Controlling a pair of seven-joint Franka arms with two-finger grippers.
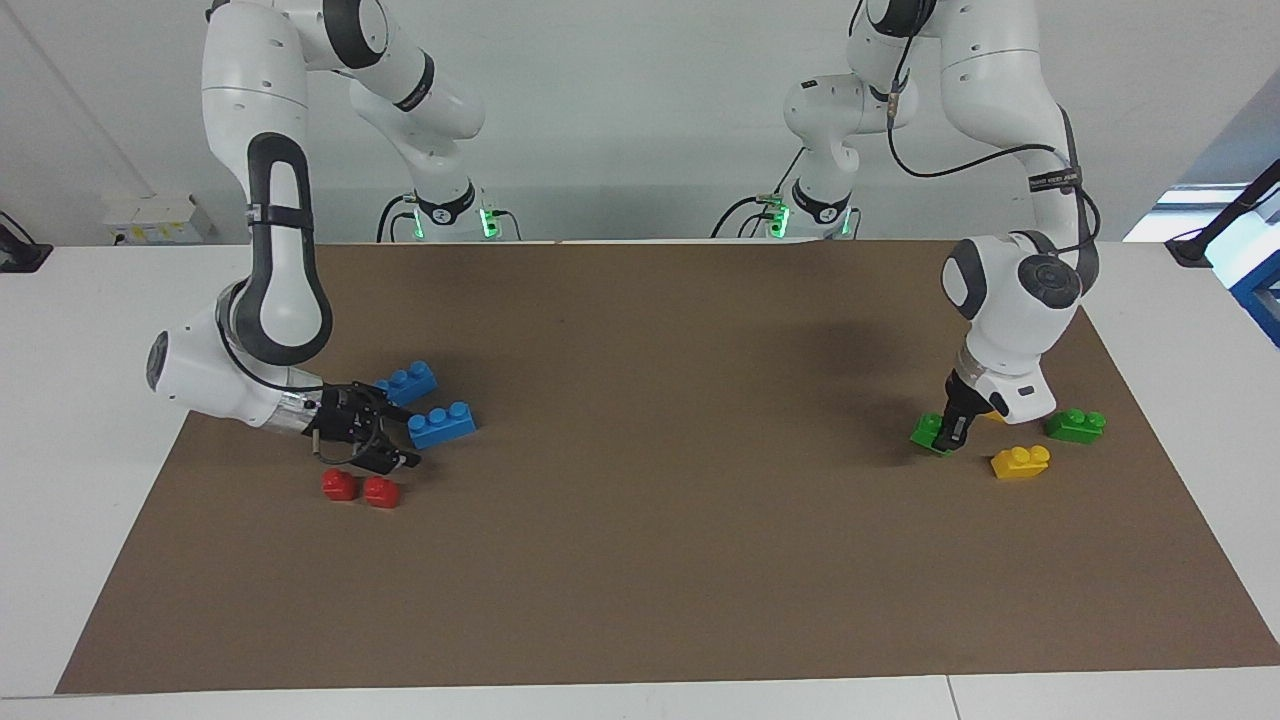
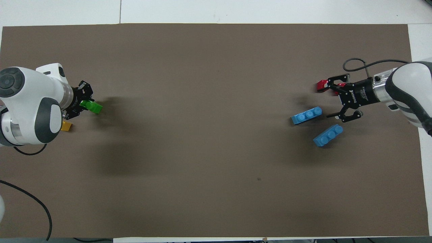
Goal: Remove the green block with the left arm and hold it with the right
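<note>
One green block [image 1: 926, 432] lies at the left arm's end of the brown mat [image 1: 640, 560]. My left gripper [image 1: 946, 438] points down at it and is shut on it, at mat level. In the overhead view the green block [image 2: 93, 107] sticks out from the left gripper [image 2: 85, 104]. A second green block [image 1: 1076, 424] lies beside it, nearer the mat's end and apart from the gripper. My right gripper [image 1: 392, 442] is open and empty, low over the mat at the right arm's end, between a blue brick [image 1: 441, 424] and two red blocks [image 1: 360, 488]. It also shows in the overhead view [image 2: 332, 98].
A yellow brick [image 1: 1020, 461] lies just farther from the robots than the green blocks. Another yellow piece [image 2: 66, 126] is partly hidden under the left wrist. A second blue brick [image 1: 407, 381] lies nearer the robots. White table [image 1: 80, 330] surrounds the mat.
</note>
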